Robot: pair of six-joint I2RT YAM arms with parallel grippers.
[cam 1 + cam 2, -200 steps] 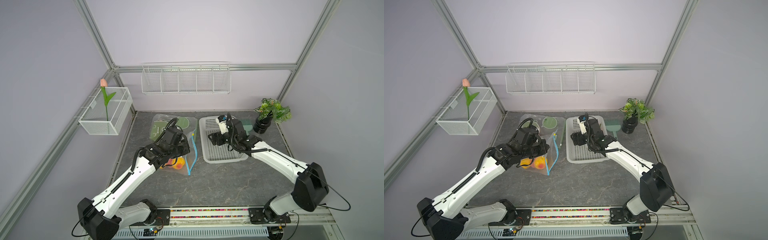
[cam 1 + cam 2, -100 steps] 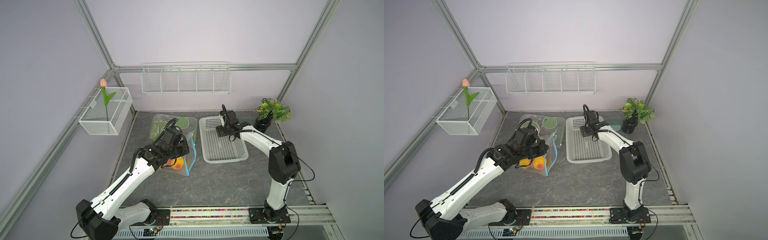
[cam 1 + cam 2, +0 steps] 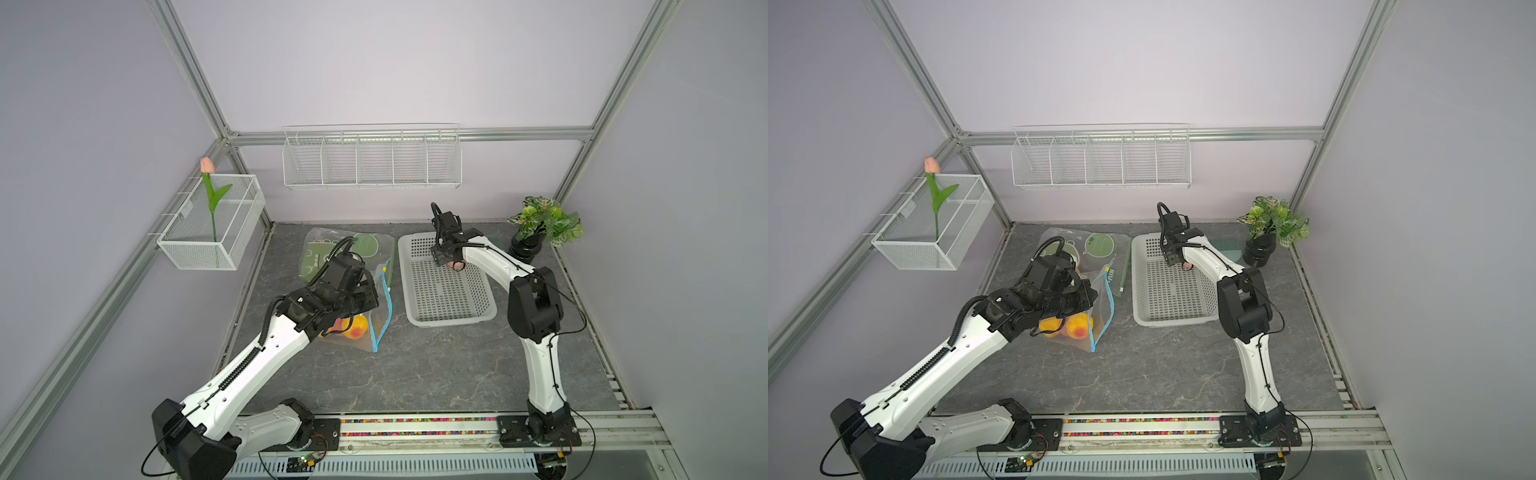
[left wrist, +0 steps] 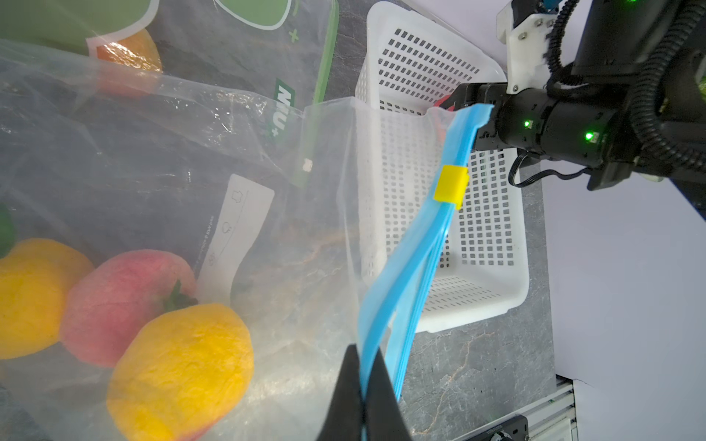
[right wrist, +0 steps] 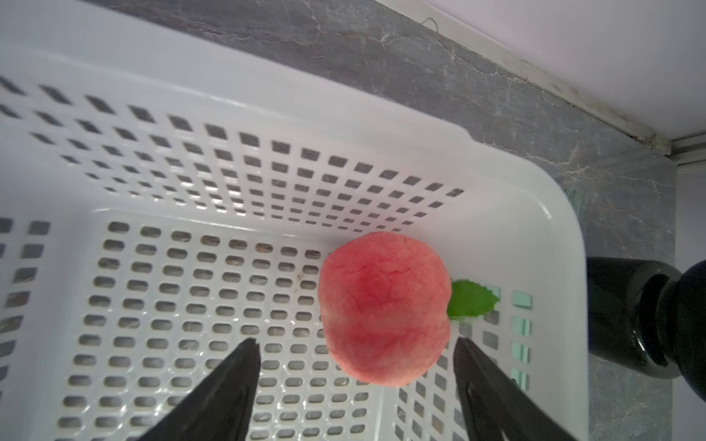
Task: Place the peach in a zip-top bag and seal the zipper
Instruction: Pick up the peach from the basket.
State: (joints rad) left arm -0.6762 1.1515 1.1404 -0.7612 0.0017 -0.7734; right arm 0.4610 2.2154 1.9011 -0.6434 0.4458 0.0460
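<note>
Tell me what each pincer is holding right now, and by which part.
Left pincer pinches the zip-top bag by its blue zipper strip. Right pincer stands open around the peach, gripping nothing.

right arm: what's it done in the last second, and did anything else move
The right gripper shifted toward the far end of the white basket as its arm reached forward and down, and now hangs open over the peach, not gripping it. The left gripper stayed shut on the blue zipper edge of the zip-top bag; the bag has not moved.
</note>
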